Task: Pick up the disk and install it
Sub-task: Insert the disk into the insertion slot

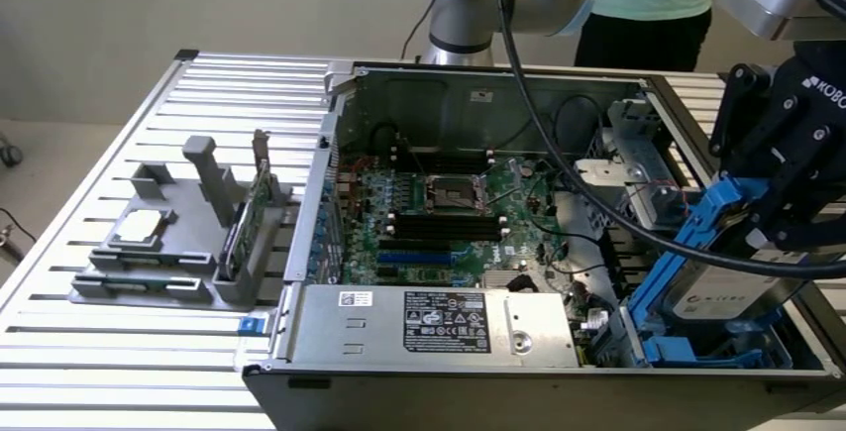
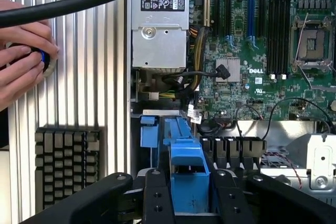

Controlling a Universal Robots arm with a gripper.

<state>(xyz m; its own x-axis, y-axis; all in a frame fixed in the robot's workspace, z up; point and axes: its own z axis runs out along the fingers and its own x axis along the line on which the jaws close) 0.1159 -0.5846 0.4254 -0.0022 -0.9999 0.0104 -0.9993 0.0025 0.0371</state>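
The gripper [image 1: 783,228] is clamped on the disk [image 1: 720,292], its fingers [image 2: 157,195] pressing either side of the blue rail. The disk leans at a slant inside the open computer case [image 1: 463,79], at the exterior view's right, just beside the power supply [image 1: 437,322] and the motherboard [image 1: 437,213]. Outside the case, a person's hand [image 2: 21,64] rests on the slatted table [image 1: 119,372] near a keyboard [image 2: 65,156].
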